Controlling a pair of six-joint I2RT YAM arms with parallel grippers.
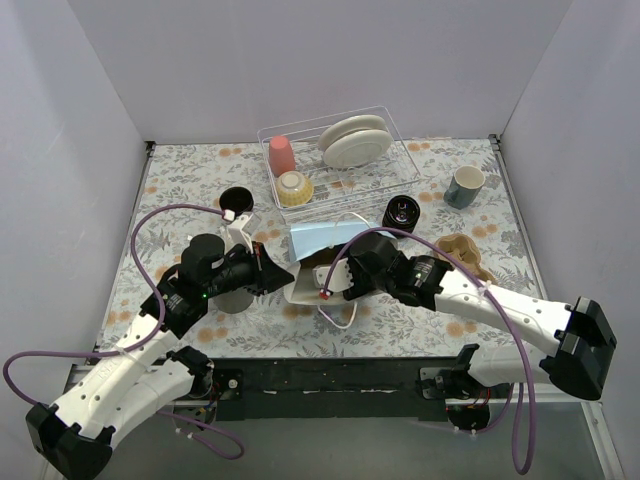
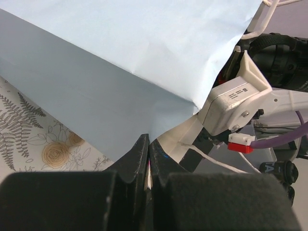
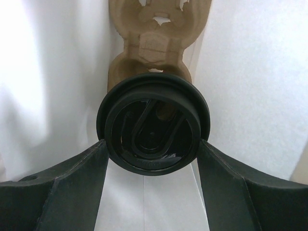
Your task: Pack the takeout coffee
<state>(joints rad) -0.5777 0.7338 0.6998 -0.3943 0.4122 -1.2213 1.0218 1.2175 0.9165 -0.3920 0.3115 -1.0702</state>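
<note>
A light blue paper bag stands upright mid-table, its white inside open upward. My left gripper is shut on the bag's mouth edge, a thin strip of paper between its jaws. My right gripper reaches into the bag mouth and is shut on a black coffee cup, one finger on each side of its lid. The cup sits against a brown pulp carrier inside the bag. Two more black lidded cups stand outside, one at the left and one at the right.
A wire dish rack at the back holds a pink cup, a yellow bowl and plates. A blue-grey mug stands at the back right. A brown pulp carrier lies right of the bag.
</note>
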